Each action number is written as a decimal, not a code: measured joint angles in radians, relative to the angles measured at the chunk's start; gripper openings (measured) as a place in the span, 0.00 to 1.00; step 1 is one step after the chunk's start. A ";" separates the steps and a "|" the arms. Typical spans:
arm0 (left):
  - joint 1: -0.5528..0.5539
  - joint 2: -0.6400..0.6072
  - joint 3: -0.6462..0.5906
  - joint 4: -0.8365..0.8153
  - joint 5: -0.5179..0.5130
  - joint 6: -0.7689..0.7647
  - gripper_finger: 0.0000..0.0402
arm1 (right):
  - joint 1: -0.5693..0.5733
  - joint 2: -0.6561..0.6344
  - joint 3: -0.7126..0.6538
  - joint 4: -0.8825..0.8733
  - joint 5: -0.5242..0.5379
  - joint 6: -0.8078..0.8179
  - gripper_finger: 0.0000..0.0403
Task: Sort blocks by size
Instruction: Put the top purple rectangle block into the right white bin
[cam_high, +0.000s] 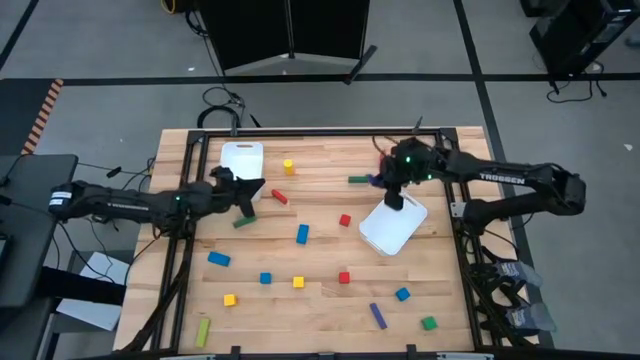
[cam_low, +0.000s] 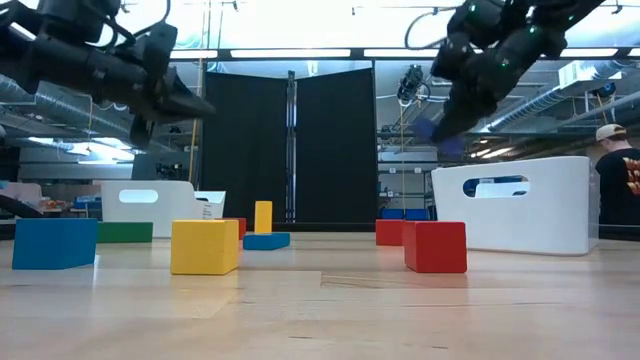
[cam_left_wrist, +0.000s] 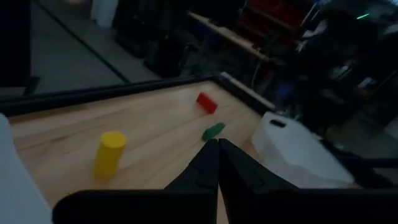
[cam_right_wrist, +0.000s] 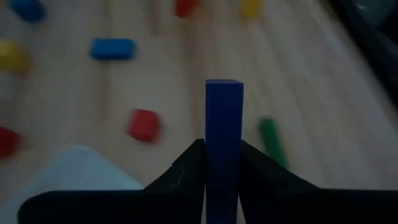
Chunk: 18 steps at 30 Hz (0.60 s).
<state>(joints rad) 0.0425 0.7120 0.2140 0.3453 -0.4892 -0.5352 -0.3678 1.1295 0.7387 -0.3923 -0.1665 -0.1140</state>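
High view: right end effector (cam_high: 394, 190) pinched a blue bar (cam_right_wrist: 223, 134) above the right white bin (cam_high: 392, 230). Left end effector (cam_high: 243, 190), pressed together and empty, hung by the left bin (cam_high: 241, 157). Most blocks lay loose on the wooden counter (cam_high: 320, 300); sorting looked barely begun. Dark curtained workshop behind.

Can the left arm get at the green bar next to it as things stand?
Probably yes: the left gripper hangs shut and empty well above the table, off to the side of the green bar, with nothing lying between; it must first open.
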 joint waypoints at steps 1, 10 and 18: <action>0.000 0.014 0.004 -0.004 -0.005 -0.001 0.04 | 0.032 0.004 0.000 0.018 0.000 0.022 0.20; 0.003 0.097 0.103 -0.112 -0.007 -0.014 0.08 | 0.287 0.028 0.000 -0.002 0.114 0.164 0.20; 0.003 0.113 0.217 -0.347 -0.013 0.013 0.25 | 0.437 0.022 0.001 -0.174 0.305 0.336 0.20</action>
<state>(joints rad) 0.0460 0.8249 0.4313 -0.0018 -0.5018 -0.5224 0.0696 1.1511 0.7395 -0.5664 0.1386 0.2223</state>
